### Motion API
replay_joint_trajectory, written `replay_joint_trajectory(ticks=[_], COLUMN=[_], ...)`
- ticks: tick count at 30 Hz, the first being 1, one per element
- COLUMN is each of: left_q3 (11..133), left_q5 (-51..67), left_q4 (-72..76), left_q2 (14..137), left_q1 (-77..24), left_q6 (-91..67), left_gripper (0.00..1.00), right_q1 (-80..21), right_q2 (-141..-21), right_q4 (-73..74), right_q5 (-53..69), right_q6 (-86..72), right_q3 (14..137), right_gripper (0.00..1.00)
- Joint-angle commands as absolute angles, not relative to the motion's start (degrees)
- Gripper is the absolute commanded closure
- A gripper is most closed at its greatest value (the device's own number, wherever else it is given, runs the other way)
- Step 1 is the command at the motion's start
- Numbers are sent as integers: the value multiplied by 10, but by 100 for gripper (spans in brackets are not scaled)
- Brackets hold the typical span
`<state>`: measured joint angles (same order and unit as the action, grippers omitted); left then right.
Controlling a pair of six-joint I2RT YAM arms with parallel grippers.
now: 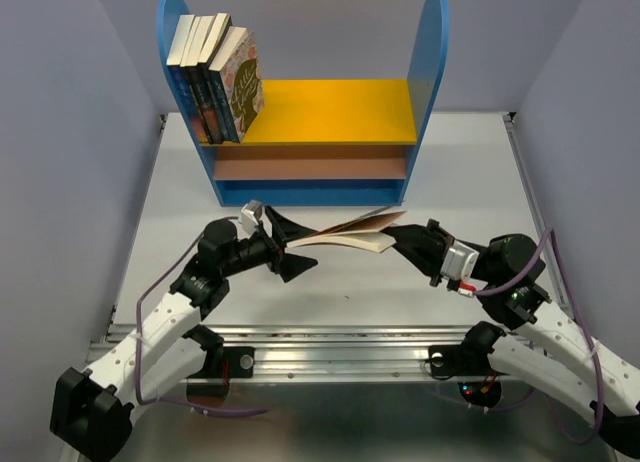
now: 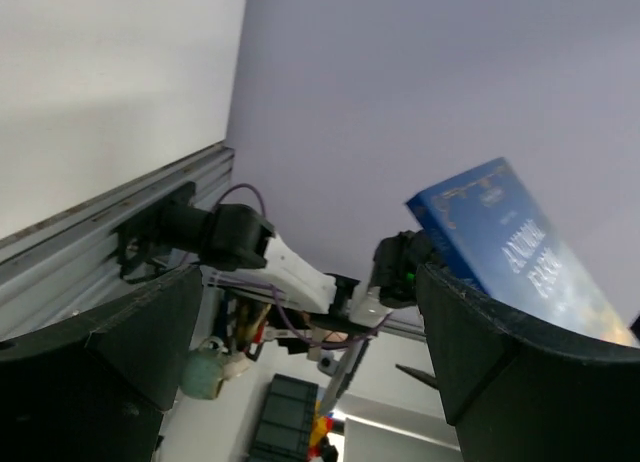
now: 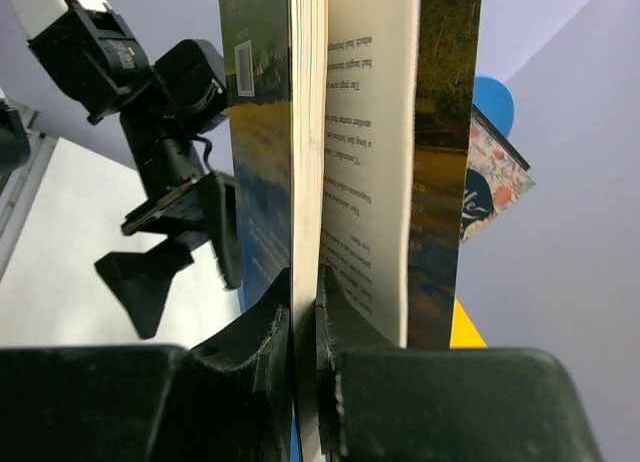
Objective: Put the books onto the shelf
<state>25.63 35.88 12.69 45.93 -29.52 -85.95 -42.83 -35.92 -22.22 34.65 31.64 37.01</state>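
**Paperback held aloft before the shelf**

The right fingers (image 1: pixel 408 238) are pinched tight on one end of a half-fanned paperback (image 1: pixel 350 232) above the desk (image 1: pixel 330 302), just in front of the shelf (image 1: pixel 340 107). The left fingers (image 1: pixel 292 266) gape wide at its other end — gripping nothing. Four books (image 1: pixel 215 77) lean at the yellow board's left end.

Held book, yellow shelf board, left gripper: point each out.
held book (image 1: pixel 350 234), top external view, fanned pages
yellow shelf board (image 1: pixel 335 109), top external view, bare middle
left gripper (image 1: pixel 302 247), top external view, between fingertips
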Motion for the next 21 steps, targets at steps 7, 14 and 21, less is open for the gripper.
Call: replay_joint_trajectory(ticks=[7,14,21], left_q3=[241,319,323], left_q5=[315,318,305], left_q4=[152,112,108], left_q2=[359,401,407], left_q1=[-281,-283,-299], left_q6=[-1014,-985,-986], left_gripper=[1,1,1], right_q1=[-432,-432,-432], right_q2=[-371,-410,-443], right_q4=[-228,-242,-294], right_q5=[446,447,440], right_q6=[352,346,331], right_q3=[407,410,403], right_gripper=[99,99,99])
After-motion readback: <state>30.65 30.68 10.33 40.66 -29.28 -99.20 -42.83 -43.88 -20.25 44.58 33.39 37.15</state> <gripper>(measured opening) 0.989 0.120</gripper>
